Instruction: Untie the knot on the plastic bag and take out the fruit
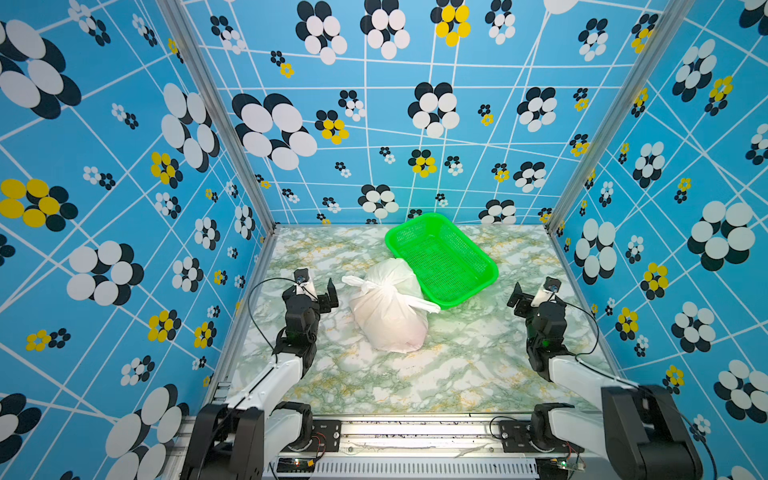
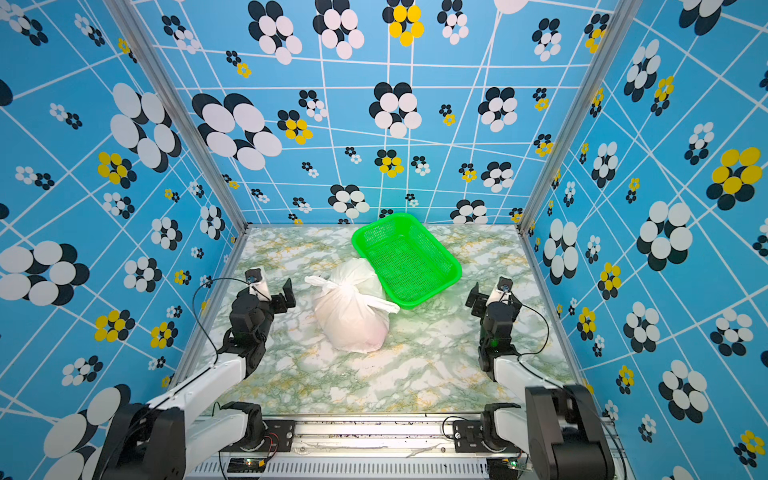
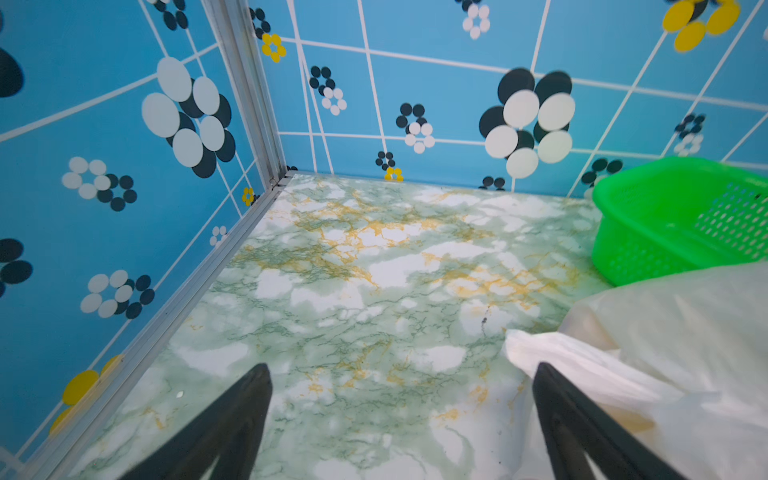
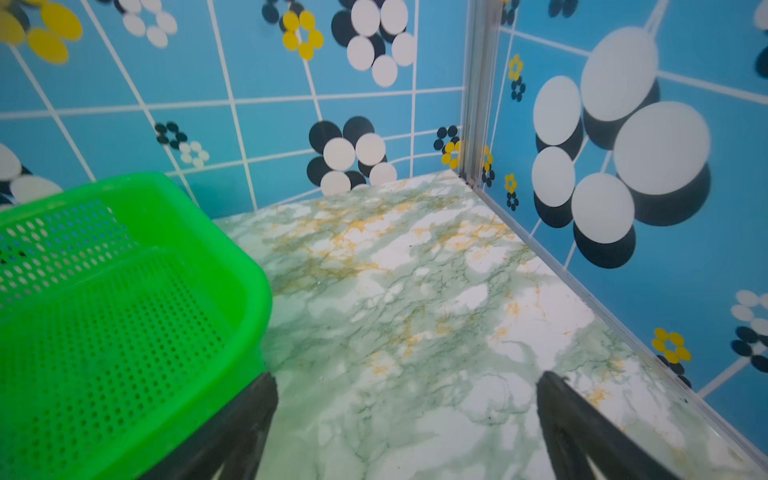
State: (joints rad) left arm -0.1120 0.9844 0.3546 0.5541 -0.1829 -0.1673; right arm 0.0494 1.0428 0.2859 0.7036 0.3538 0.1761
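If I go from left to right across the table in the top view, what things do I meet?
The left gripper → plastic bag → green basket → right gripper.

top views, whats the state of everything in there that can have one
plastic bag, shut and bulging, lying on the table
knot, tied, both flat ends sticking out
green basket, upright, empty
left gripper, open, holding nothing, close beside the bag
right gripper, open, holding nothing
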